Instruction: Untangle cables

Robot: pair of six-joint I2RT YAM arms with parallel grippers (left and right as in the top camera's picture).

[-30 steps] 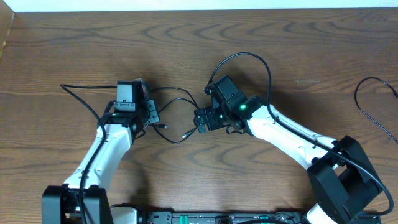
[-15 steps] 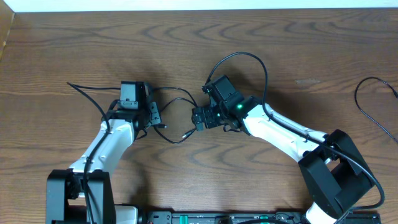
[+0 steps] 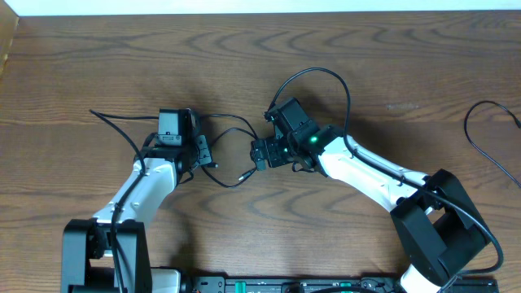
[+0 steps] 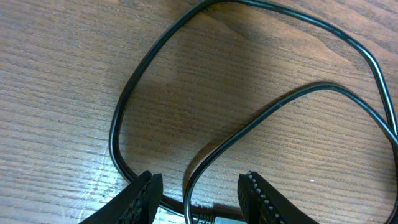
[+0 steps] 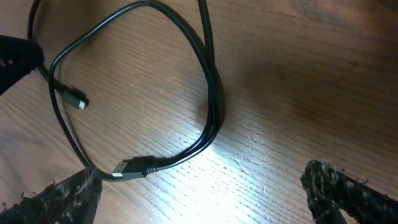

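Observation:
A thin black cable [image 3: 230, 182] lies in loops on the wooden table [image 3: 244, 57] between my two grippers. In the left wrist view the cable [image 4: 124, 106] curves in two arcs. My left gripper [image 4: 199, 196] is open and straddles one strand just above the wood; it also shows in the overhead view [image 3: 201, 153]. In the right wrist view the cable [image 5: 208, 74] forms a loop ending in a flat USB plug [image 5: 132, 167] and a small plug [image 5: 78, 103]. My right gripper [image 5: 202, 196] is wide open above the USB plug, empty; it also shows in the overhead view [image 3: 259, 155].
Another thin black cable [image 3: 466, 126] lies at the table's right edge, running out of view. A thin black cord [image 3: 110, 120] trails left from the left arm. The white arms [image 3: 366, 175] reach in from the front edge.
The left gripper came down slightly and the right gripper stayed almost in place. In the last half second almost nothing moved.

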